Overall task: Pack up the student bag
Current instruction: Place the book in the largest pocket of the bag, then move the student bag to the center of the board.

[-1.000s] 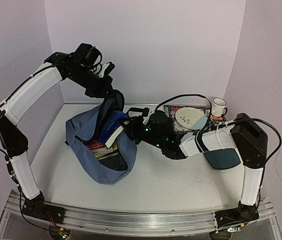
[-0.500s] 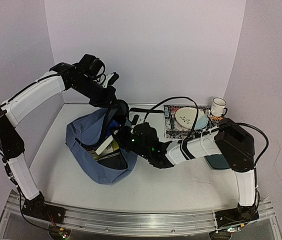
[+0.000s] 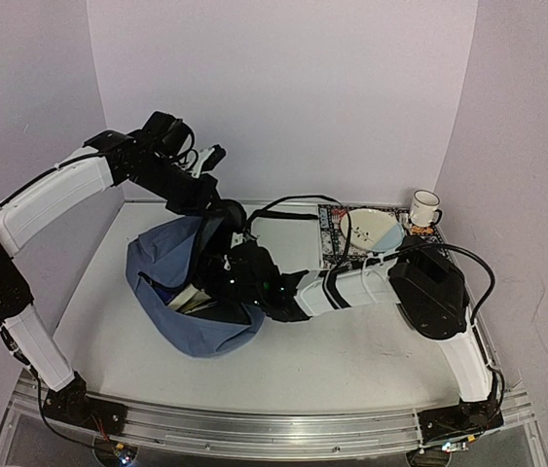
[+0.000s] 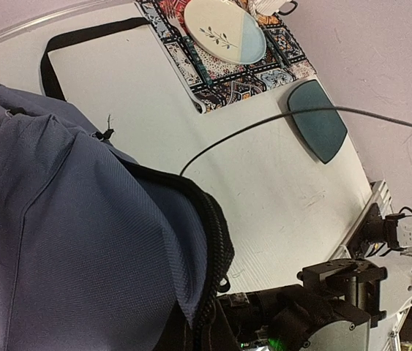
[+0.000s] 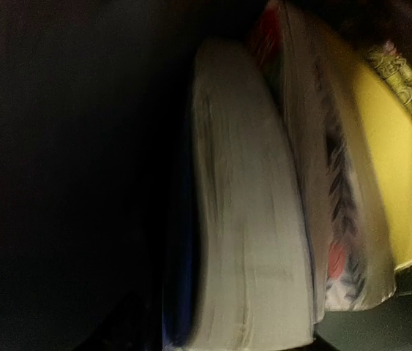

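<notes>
The student bag [image 3: 181, 311], slate-blue with a dark zipper, lies open at the left of the table. My left gripper [image 3: 213, 206] is shut on its top flap [image 4: 66, 219] and holds it up; its fingertips show at the bottom edge of the left wrist view. My right gripper [image 3: 227, 279] reaches into the bag's mouth, and its jaws do not show. In the right wrist view a thick book [image 5: 249, 219] with white pages and a blue cover stands close by. Beside it are a patterned book [image 5: 337, 190] and a yellow one [image 5: 396, 161].
A patterned placemat [image 3: 332, 238] with a cream and blue plate [image 3: 371, 231] lies at the back right, a mug [image 3: 424, 206] to the right of the plate. A dark teal oval pad [image 4: 319, 128] lies on the table. A black strap [image 4: 81, 36] trails behind the bag and a cable [image 4: 264, 124] arcs over it.
My right arm has pushed left, carrying the thick book from above the bag's mouth down inside it. The left gripper has kept the flap raised and moved only slightly.
</notes>
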Robot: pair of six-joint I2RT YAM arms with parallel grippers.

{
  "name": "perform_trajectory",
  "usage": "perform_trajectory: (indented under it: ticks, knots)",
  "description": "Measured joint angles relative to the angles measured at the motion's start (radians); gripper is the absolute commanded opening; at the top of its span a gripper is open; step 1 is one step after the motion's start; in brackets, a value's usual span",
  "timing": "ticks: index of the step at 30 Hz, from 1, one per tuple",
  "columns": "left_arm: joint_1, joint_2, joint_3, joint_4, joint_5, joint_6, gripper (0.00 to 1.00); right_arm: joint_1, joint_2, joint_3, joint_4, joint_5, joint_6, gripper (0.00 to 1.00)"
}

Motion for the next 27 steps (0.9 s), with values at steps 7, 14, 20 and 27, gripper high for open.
perform_trajectory:
  ticks: [7,14,20,27]
  knots:
    - [-0.005,-0.002,-0.039,0.028,-0.010,0.014,0.00,0.000,-0.062,0.019,-0.245,-0.129,-0.175,0.78]
    - [-0.005,-0.018,-0.069,0.053,-0.044,0.032,0.00,-0.001,-0.290,-0.038,-0.533,-0.109,-0.367,0.80]
    - [-0.005,-0.019,-0.092,0.060,-0.054,0.040,0.00,-0.001,-0.356,-0.064,-0.662,-0.015,-0.428,0.77]
    - [-0.005,-0.022,-0.110,0.068,-0.053,0.041,0.00,-0.002,-0.269,-0.069,-0.724,0.026,-0.428,0.57]
